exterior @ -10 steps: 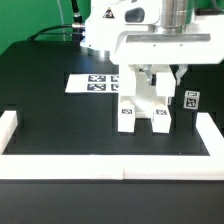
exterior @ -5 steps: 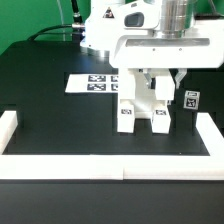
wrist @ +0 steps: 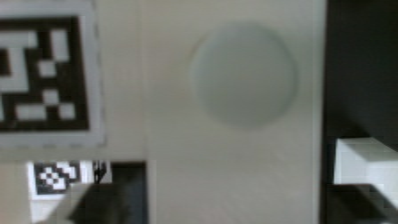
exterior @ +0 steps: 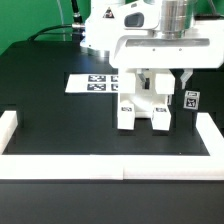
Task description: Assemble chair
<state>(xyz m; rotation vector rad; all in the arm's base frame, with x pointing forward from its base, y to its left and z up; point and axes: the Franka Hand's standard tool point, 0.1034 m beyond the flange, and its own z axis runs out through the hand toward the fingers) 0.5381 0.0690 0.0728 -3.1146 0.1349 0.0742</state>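
Tool seemingly parted above chair; small tagged part beside, marker board near.

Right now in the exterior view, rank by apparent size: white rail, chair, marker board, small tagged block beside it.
Largest to smallest:
1. white rail
2. chair
3. marker board
4. small tagged block
The chair and marker board order is unsure: similar area, board farther back.

This is a robot laboratory bench: a black table edged by a white rail, a marker board with printed square tags lying on it, a white robot arm above, and cables before a green backdrop.
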